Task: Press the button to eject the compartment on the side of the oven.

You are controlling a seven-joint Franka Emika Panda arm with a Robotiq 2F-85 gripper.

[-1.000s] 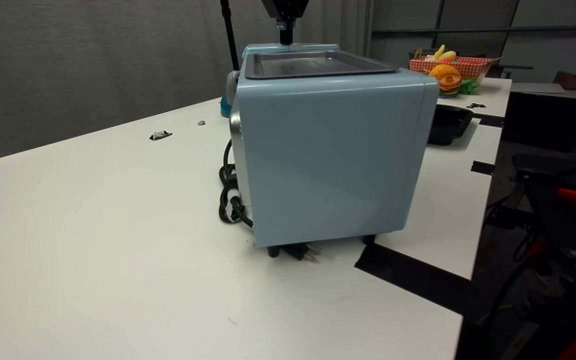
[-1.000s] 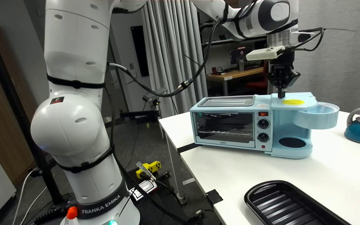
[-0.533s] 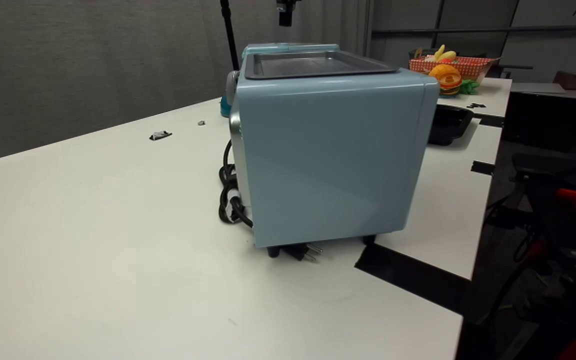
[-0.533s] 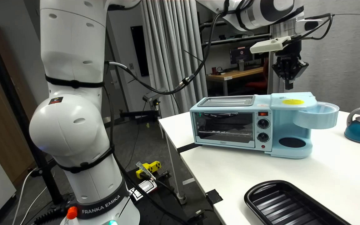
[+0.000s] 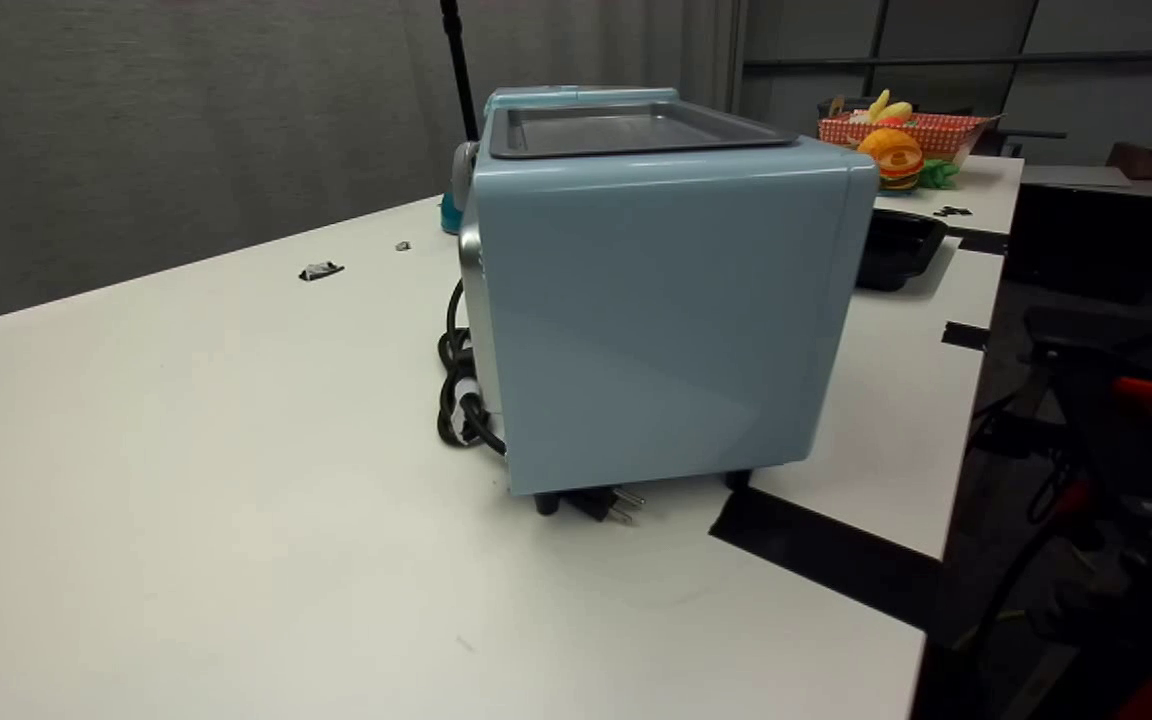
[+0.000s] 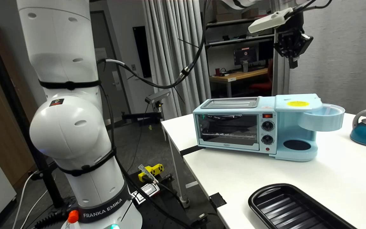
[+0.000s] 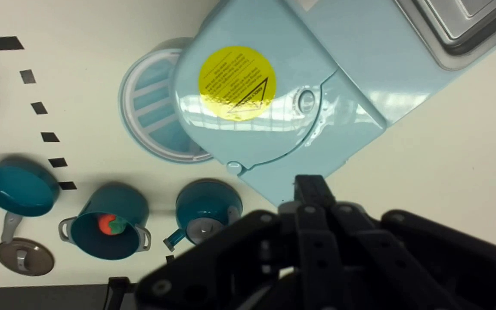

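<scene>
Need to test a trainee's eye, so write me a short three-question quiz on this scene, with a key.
1. True or false: the tool hangs higher than the oven, apart from it.
2. What colour is the round sticker on the oven's cover: (a) red, (b) yellow, (c) green?
3. Short answer: how does the round compartment sit relative to that cover?

Key: 1 true; 2 b; 3 partly sticking out from under it.
</scene>
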